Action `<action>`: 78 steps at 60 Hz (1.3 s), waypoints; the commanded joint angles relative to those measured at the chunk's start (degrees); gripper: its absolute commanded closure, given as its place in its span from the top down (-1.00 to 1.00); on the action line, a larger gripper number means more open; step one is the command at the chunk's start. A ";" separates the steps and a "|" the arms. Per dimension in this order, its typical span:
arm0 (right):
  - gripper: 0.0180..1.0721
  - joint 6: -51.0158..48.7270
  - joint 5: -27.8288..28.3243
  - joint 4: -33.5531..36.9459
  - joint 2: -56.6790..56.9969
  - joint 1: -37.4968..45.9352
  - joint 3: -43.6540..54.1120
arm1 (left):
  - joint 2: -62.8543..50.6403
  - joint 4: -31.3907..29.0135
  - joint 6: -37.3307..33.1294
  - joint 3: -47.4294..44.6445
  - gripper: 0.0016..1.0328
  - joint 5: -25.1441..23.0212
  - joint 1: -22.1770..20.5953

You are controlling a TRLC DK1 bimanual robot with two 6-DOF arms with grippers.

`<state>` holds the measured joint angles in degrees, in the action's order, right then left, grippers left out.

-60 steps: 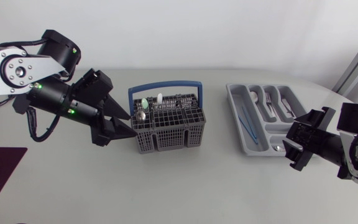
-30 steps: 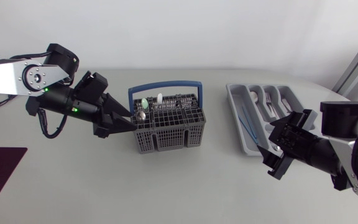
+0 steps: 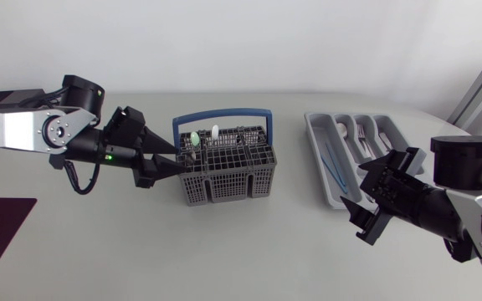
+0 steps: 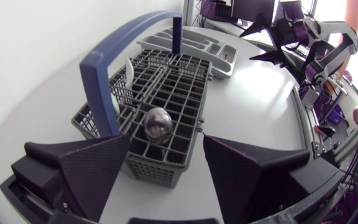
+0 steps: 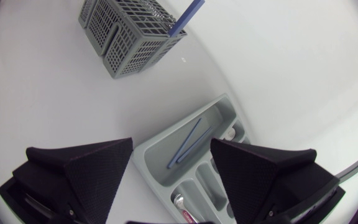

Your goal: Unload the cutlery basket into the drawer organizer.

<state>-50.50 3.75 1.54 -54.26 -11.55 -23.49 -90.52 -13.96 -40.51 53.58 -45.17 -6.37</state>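
Cutlery basket [image 3: 224, 167] stands upright at mid worktop [image 3: 249, 251], its blue handle [image 3: 222, 117] arched over the top. The drawer organizer [image 3: 316, 155] lies well apart to its right. Basket contents are not yet cleared: a silver spoon [image 4: 157, 124] stands bowl-up in a cell at the left end, with a green-tipped piece [image 3: 194, 139] and a white piece [image 3: 215, 131] just beyond it. The left gripper [image 3: 167, 164] is released and holds nothing. Its fingers are spread to either side of the basket's left end, with the spoon ahead and between them. This placement is judged an approach for taking that spoon, since its raised bowl offers the only clear purchase. The right gripper [image 5: 171, 146] is likewise released and empty, hanging above the organizer's near left corner. It is judged to be clear of the basket, leaving the other arm room to work. The organizer already holds two slender blue utensils [image 3: 333, 163] in its long left compartment and metal cutlery [image 3: 362, 142] in the compartments further right. Contact between the left fingers and the basket wall cannot be confirmed.
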 commanded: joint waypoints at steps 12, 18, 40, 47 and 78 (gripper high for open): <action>0.71 1.90 -0.50 0.04 -0.23 -1.10 1.34 | 1.31 3.23 1.14 -2.87 0.89 -0.54 -0.40; 0.71 1.98 -0.41 0.22 0.38 -1.28 1.34 | 2.98 3.23 1.75 -2.96 0.89 -0.45 -0.75; 0.71 21.06 -4.19 5.93 -5.77 -15.96 -12.64 | 13.97 0.07 -0.36 -6.30 0.89 4.74 -1.10; 0.71 30.11 -3.75 6.46 -12.54 -20.18 -19.14 | 13.97 -2.92 -4.14 -7.09 0.89 5.53 -0.84; 0.64 54.10 12.16 12.61 -39.61 -24.75 -43.22 | 15.11 -2.74 -11.78 -12.89 0.89 8.87 -2.15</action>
<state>-1.15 14.24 12.75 -90.52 -36.62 -63.55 -74.63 -17.56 -50.22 42.15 -36.71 -8.12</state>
